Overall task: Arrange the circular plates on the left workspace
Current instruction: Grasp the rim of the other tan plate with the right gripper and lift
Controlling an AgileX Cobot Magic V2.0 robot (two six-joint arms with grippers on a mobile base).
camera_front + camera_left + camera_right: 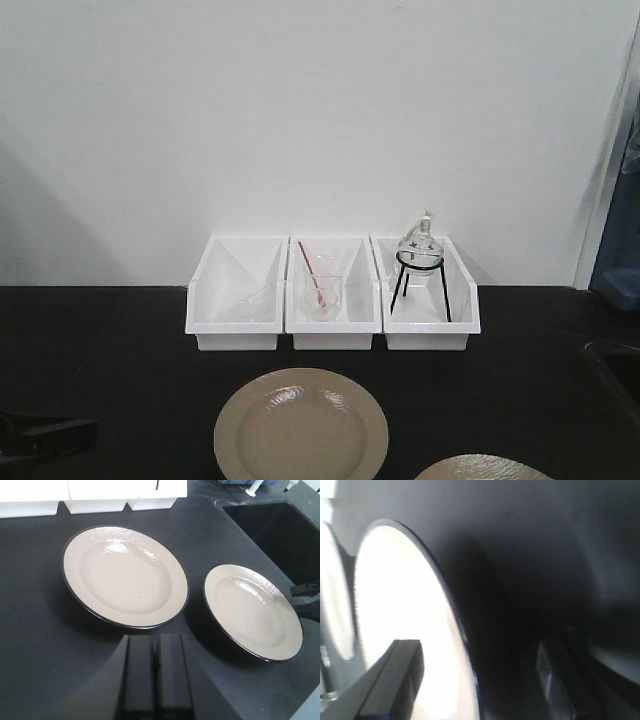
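On bench top (35,645), left plate (125,575) sits placed at 12 o'clock; right plate (252,610), 2 o'clock, awaits you: right gripper (480,655) gaping astride rim, left gripper (155,642) pinched empty.

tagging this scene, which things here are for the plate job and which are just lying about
For the job: beige plate, second beige plate, black bench top.
Lying about: three white bins, glass beaker, flask on tripod, sink basin.

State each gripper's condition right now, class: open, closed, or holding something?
Left gripper: closed, holding nothing.
Right gripper: open, astride the rim of a circular plate, not clamped on it.
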